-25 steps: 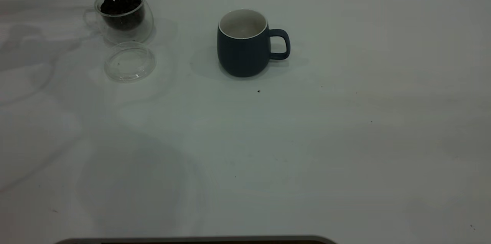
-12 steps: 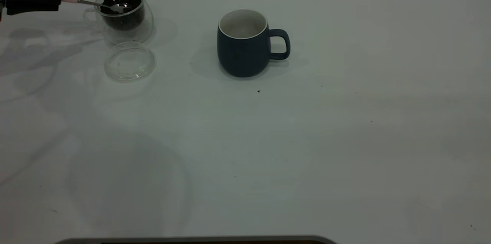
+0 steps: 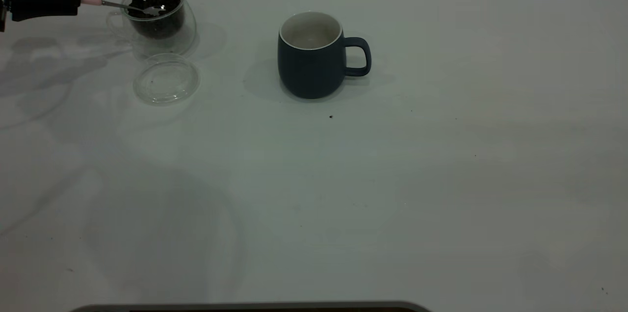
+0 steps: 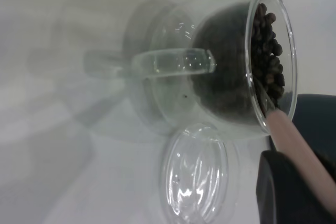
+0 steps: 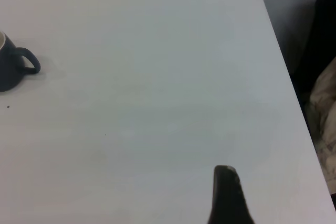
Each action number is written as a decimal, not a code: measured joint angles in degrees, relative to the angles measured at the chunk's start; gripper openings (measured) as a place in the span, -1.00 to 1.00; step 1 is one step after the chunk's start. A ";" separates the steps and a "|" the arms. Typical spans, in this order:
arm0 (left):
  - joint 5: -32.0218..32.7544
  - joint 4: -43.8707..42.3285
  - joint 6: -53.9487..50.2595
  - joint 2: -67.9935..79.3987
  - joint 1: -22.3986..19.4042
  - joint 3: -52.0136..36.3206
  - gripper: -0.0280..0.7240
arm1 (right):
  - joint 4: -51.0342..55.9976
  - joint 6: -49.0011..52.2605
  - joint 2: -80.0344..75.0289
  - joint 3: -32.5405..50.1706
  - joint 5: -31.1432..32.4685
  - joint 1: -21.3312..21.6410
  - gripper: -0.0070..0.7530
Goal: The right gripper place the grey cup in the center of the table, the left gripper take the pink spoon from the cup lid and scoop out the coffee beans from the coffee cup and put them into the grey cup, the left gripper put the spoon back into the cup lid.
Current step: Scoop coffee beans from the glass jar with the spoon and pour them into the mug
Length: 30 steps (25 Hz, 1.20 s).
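Note:
At the table's far left my left gripper is shut on the pale handle of the pink spoon. The spoon's metal bowl lies among the coffee beans in the clear glass coffee cup. In the left wrist view the pink spoon crosses the coffee cup's rim into the coffee beans. The clear cup lid lies flat in front of that cup with nothing on it. The grey cup stands upright mid-table, handle to the right. My right gripper hangs over the table's right part, far from the grey cup.
The white table stretches wide to the right and front, with a few dark specks. Its right edge and a dark and pale heap beyond it show in the right wrist view. A dark strip lies along the near edge.
A second ago the spoon was blurred above and behind the coffee cup. It has come down into the beans, with the left gripper now in view. The last half second brought only a slight shift.

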State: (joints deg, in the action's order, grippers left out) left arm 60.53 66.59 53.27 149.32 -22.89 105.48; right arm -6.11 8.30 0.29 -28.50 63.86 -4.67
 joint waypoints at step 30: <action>3.36 2.44 -2.20 2.20 0.00 0.11 -0.56 | 0.00 0.00 0.00 0.00 0.00 0.00 0.42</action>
State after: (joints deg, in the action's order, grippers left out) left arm 63.89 69.03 51.07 151.52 -22.89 105.59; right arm -6.11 8.30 0.29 -28.50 63.86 -4.67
